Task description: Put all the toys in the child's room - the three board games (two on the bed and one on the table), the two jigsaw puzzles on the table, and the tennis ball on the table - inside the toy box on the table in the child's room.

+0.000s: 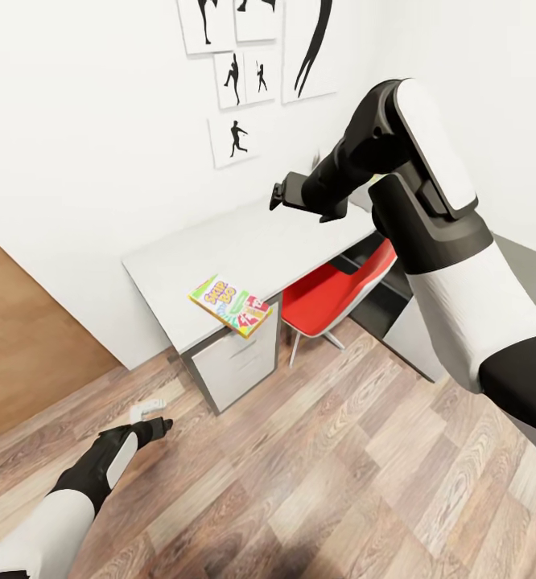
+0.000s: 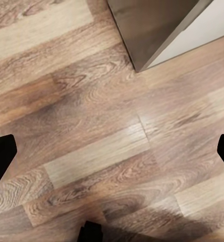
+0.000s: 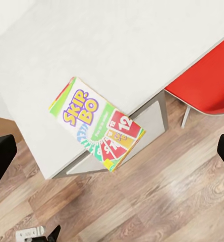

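One board game [image 1: 229,305], a flat box printed yellow, green and red, lies on the pale grey table [image 1: 244,241] with a corner hanging over the front edge. The right wrist view looks straight down on this box [image 3: 98,122]. My right gripper [image 1: 278,196] hangs open high above the table's middle, apart from the box, its black fingertips [image 3: 1,156] spread wide. Low over the wood floor in front of the desk's drawer unit [image 1: 236,366], my left gripper [image 1: 149,412] is open and empty. The toy box, puzzles, ball and bed are out of view.
A red chair [image 1: 332,293] is tucked under the table beside the drawer unit. Black silhouette posters [image 1: 236,80] hang on the white wall behind. A brown panel [image 1: 18,346] stands at the left. Wood-plank floor [image 2: 107,126] spreads before the desk.
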